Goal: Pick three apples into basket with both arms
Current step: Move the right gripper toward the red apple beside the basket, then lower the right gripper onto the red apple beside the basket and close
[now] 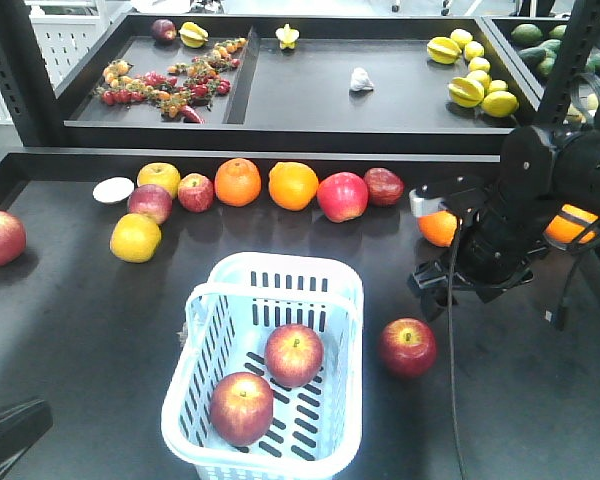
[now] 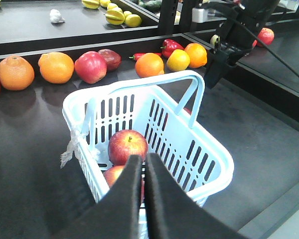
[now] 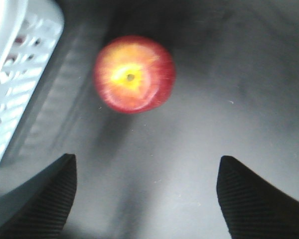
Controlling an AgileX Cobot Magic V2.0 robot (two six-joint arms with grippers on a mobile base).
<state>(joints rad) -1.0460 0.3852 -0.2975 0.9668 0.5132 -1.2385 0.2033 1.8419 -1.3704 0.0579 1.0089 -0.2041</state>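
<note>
Two apples in the basket, one apple on the tabletop beside it.

The left gripper [image 2: 143, 164] is nearest, its fingers pressed together and holding nothing, to the left of the near end of the basket [image 1: 332, 400]. Inside the basket lie two apples [image 1: 242, 408] [image 1: 294, 355]. A third apple [image 1: 408, 346] rests on the tabletop [image 1: 80, 330] just right of the basket. The right gripper [image 3: 144, 191] is wide apart and empty, low beside this apple without touching it. Along the far edge there is a row of fruit, four oranges [image 1: 238, 181] among them. No writing can be read.
</note>
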